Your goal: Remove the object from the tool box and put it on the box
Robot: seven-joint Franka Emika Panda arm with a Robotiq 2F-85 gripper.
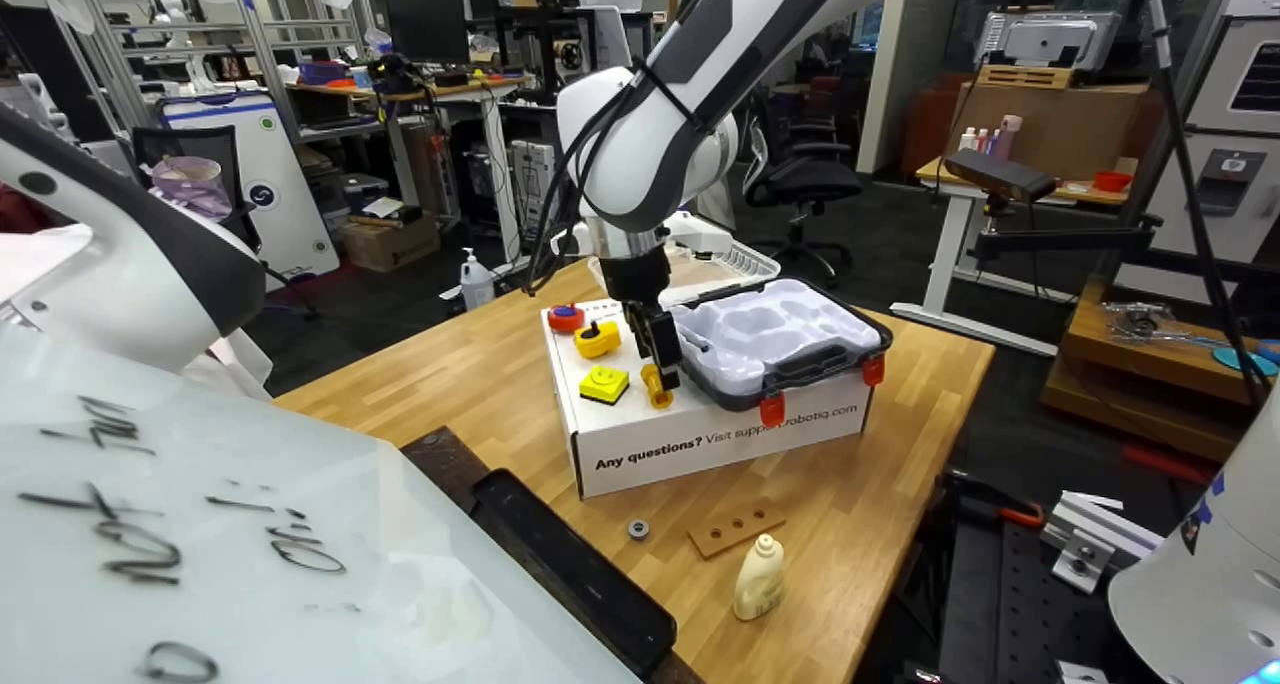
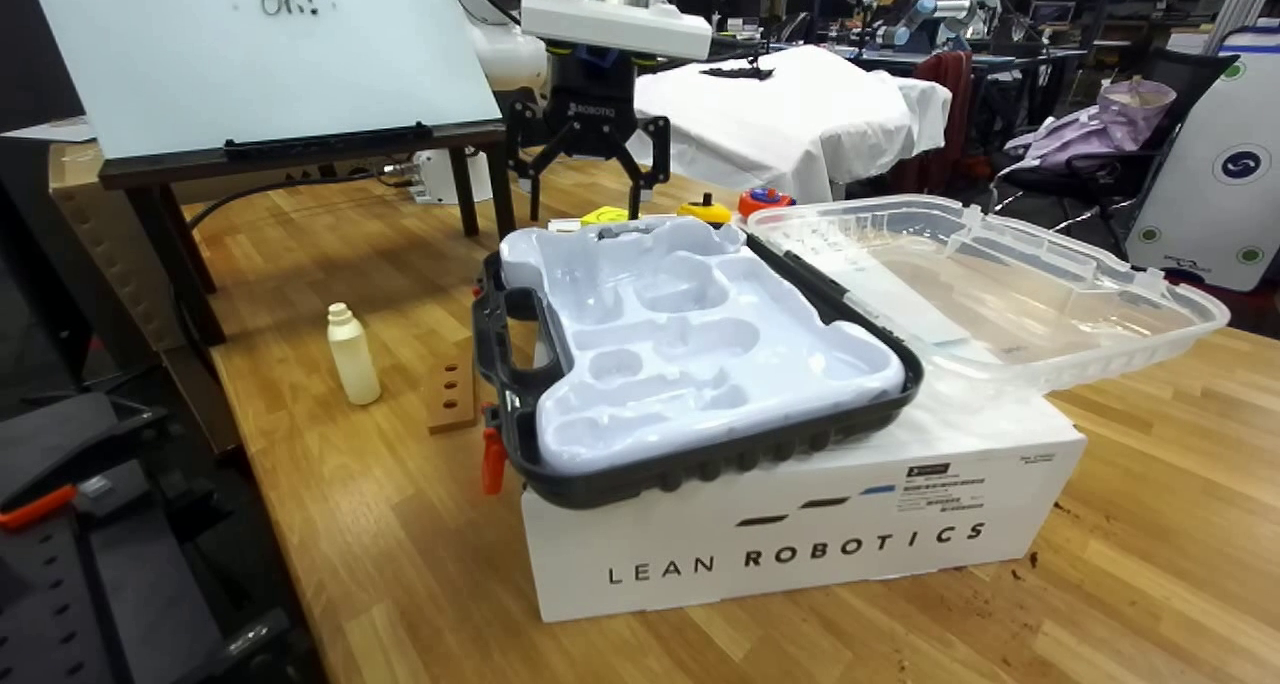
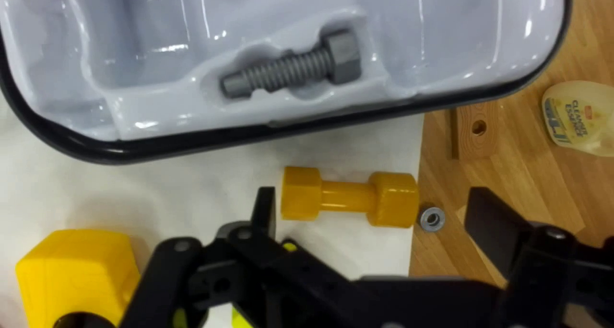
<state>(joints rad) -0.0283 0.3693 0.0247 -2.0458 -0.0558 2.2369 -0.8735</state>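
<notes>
The tool box, a shallow white case with a dark rim (image 1: 735, 401), lies open on the box and shows in an exterior view (image 2: 700, 469) and the wrist view (image 3: 288, 135). A grey bolt (image 3: 292, 68) lies in its moulded recess. The box is a large white carton (image 1: 700, 454), also in an exterior view (image 2: 800, 544). An orange dumbbell-shaped piece (image 3: 348, 196) lies on the carton near its edge. My gripper (image 3: 371, 193) is open and empty, pointing down with its fingers either side of that piece; it also shows in both exterior views (image 1: 664, 372) (image 2: 585, 209).
A yellow-green block (image 1: 604, 384), a yellow piece (image 1: 597, 338) and a red-blue piece (image 1: 566, 318) stand on the carton. The clear lid (image 2: 1040, 354) hangs open behind. A bottle (image 1: 760, 576), holed wooden strip (image 1: 736, 529) and grey ring (image 1: 638, 529) are on the table. A whiteboard (image 2: 270, 74) stands nearby.
</notes>
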